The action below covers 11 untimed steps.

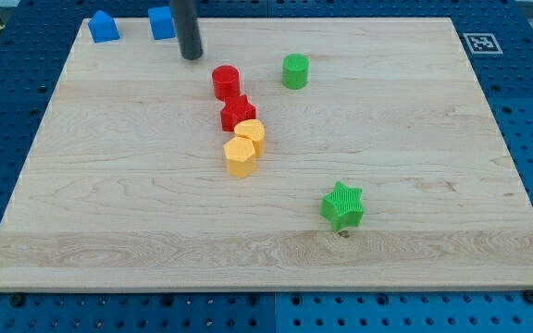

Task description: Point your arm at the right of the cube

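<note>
A blue cube (161, 22) sits near the view's top left edge of the wooden board (415, 139). My tip (192, 56) is at the lower end of the dark rod, just to the right of the cube and slightly below it, not touching it. A second blue block (103, 27), with a peaked top, lies further left.
A red cylinder (226, 81), a red star-like block (237, 113), a yellow heart block and a yellow hexagon block (240, 156) form a touching line in the middle. A green cylinder (295, 70) stands to their right. A green star (342, 205) lies lower right.
</note>
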Available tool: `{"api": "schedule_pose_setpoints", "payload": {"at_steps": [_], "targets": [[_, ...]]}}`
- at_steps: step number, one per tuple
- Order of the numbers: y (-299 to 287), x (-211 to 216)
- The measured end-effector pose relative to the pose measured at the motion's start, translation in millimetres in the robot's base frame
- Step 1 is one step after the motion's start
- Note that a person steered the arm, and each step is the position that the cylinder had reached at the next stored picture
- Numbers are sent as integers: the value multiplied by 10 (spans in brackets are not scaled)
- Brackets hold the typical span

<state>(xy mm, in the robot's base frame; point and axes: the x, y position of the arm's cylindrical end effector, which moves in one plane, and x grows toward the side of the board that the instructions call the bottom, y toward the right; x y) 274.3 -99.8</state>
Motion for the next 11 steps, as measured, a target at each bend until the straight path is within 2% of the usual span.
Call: {"api": "schedule_pose_setpoints", "payload": {"at_steps": [2, 5, 7, 11], "targets": [[581, -199], [597, -725], [467, -820], [-191, -825]]}}
